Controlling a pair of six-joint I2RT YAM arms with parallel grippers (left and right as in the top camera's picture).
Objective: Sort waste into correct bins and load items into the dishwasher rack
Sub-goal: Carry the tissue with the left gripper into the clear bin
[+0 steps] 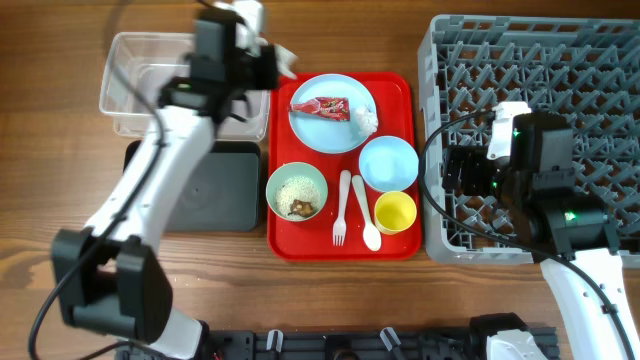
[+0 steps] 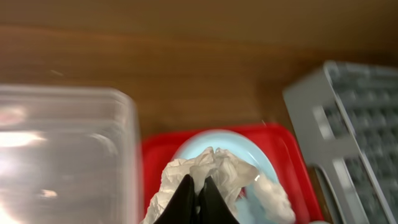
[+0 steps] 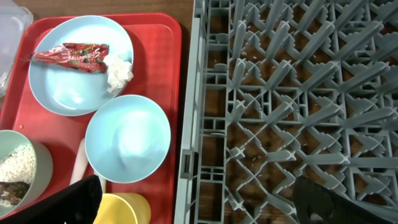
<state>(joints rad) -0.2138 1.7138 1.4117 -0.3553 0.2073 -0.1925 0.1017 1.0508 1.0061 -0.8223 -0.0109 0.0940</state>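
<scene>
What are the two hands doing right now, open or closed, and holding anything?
Left hand: closed on the crumpled white tissue.
Right hand: open, holding nothing.

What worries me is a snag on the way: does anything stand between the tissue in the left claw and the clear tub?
Nothing visible does. The left claw is shut on the crumpled tissue, right beside the clear tub, whose top is open. Only the tub's near wall lies between them, and the tub looks empty.
</scene>
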